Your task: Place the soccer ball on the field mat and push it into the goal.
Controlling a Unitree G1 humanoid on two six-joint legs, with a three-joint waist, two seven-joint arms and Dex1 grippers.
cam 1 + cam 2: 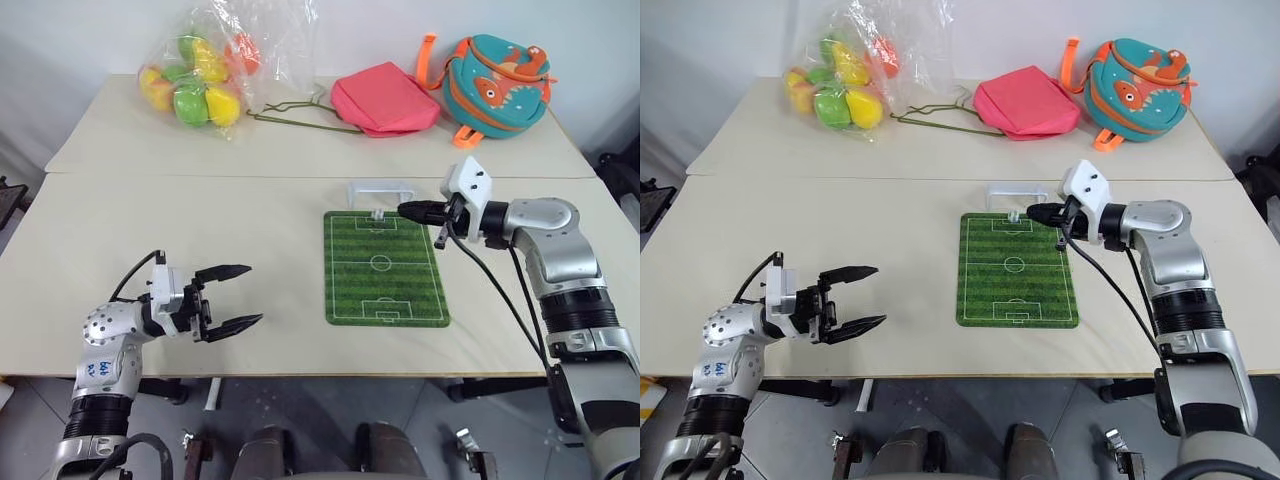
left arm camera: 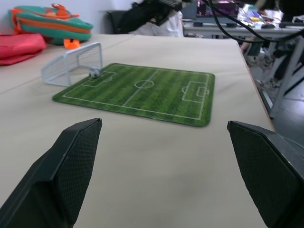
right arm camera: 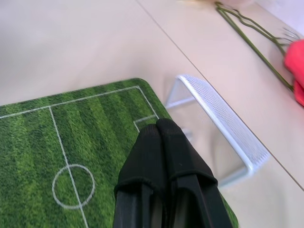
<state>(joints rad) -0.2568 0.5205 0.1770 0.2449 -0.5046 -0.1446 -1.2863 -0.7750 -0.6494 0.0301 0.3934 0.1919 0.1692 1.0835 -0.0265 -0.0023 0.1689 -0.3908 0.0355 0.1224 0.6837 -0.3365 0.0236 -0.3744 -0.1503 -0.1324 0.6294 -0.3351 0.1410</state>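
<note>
Resting at the mouth of the small white wire-frame goal [image 2: 73, 63], the tiny white soccer ball with dark patches [image 2: 95, 72] sits on the far end of the flat green field mat with striped grass print and white pitch lines [image 1: 385, 270], just in front of the goal line. The right gripper [image 1: 412, 210] hovers just beside it over the mat's corner, its two black fingers pressed together and holding nothing. The left gripper [image 1: 236, 296] hangs well apart over the cream table [image 1: 200, 220], fingers spread wide and empty. Such a ball is probably light, hard and quick to roll, so pinching it seems unwise; a gentle nudge from behind, along the mat toward the net, should suit it better.
</note>
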